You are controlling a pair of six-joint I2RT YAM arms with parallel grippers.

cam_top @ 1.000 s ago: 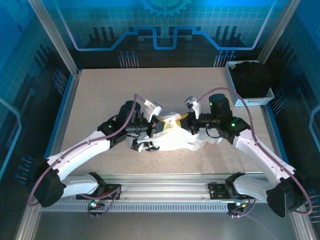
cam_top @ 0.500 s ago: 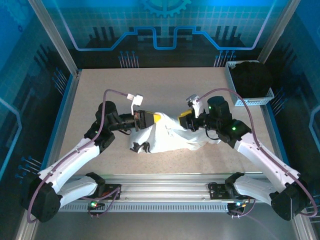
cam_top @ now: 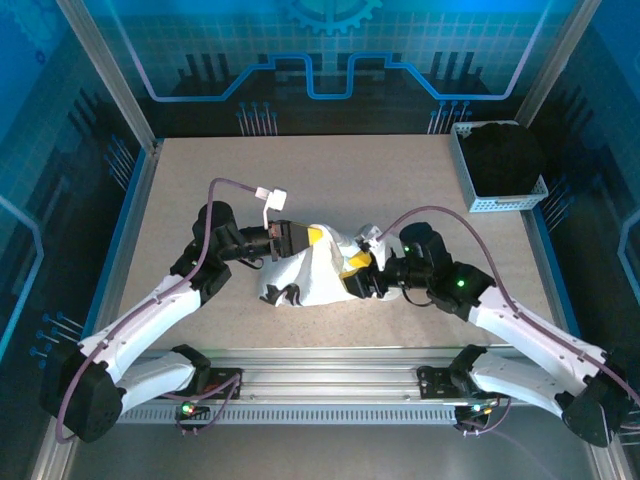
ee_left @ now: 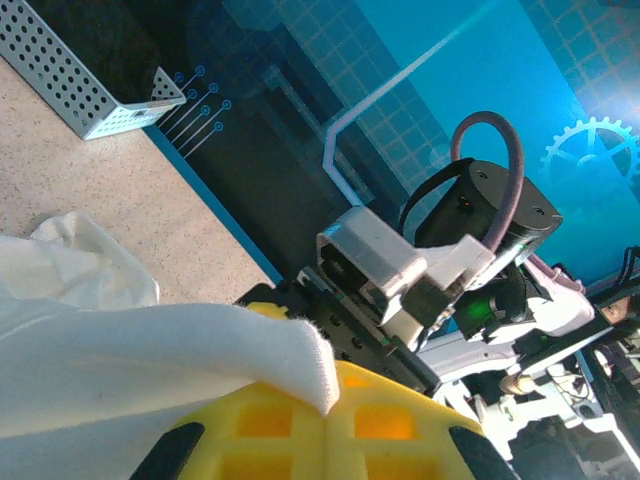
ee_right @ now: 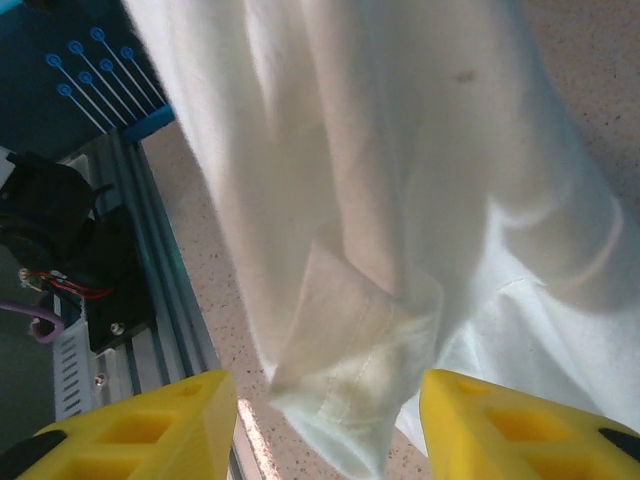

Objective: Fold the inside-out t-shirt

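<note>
L pincer grips t-shirt (bunched).

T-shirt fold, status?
Left gripper shut on t-shirt. Right gripper open, facing the cloth. T-shirt bunched mid-table, not folded. Basket far right, apart.

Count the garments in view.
2: the white t-shirt bunched at the centre, and a black garment in the basket at the far-right corner; more could be hidden under it.

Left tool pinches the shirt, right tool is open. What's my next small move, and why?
Probably close the right tool on the t-shirt hem hanging between its open jaws: the left tool pinches one fold, the cloth lies bunched, and a second grip lets you spread it.
</note>
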